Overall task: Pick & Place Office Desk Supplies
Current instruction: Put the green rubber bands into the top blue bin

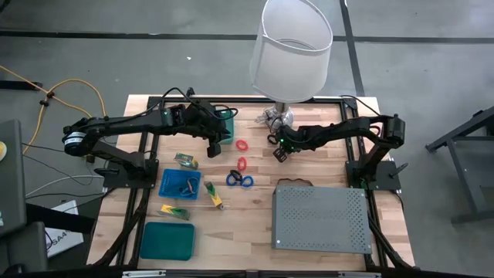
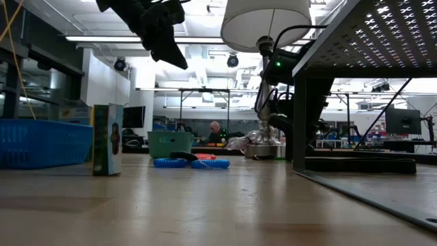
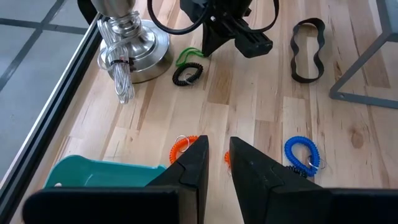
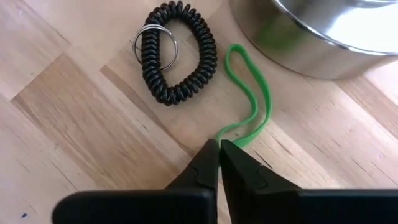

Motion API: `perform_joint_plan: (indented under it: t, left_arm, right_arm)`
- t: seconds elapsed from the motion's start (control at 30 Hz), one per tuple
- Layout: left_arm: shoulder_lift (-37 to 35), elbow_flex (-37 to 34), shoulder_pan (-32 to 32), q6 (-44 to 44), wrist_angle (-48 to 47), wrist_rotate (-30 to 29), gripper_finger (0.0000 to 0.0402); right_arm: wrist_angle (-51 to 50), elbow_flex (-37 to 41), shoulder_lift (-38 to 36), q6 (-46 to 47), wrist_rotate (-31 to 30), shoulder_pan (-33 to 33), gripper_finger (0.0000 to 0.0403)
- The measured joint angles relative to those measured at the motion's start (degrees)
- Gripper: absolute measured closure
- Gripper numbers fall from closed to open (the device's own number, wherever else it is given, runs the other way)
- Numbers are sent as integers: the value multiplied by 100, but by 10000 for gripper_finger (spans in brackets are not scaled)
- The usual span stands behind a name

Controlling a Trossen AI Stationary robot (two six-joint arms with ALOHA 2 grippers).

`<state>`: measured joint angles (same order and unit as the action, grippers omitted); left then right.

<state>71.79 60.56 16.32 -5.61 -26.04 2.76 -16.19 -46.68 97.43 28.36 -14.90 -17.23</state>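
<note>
Right gripper (image 4: 219, 149) pinched shut on thin green rubber band (image 4: 252, 93) beside chrome lamp base (image 4: 323, 31); black coiled keyring loop (image 4: 177, 53) adjacent.

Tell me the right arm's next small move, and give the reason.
Probably lift straight up a little. The right gripper has its fingers shut on the end of the green rubber band, which lies flat beside the lamp base and the black coil keyring; rising clears both.
</note>
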Motion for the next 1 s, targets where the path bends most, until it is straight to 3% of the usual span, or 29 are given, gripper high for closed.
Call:
perform_joint_plan:
  t: [0.23,0.73,1.0]
  left_arm:
    - [0,-1,1,0,0,0,341]
    - [0,-1,1,0,-1,0,341]
    - [0,-1,1,0,-1,0,341]
  right_arm:
    - [-5,11,-242,-58,-5,-2,400]
    - [459,4,-1910,-443,23,223,400]
    - [1082,2,-1965,-585,41,708,400]
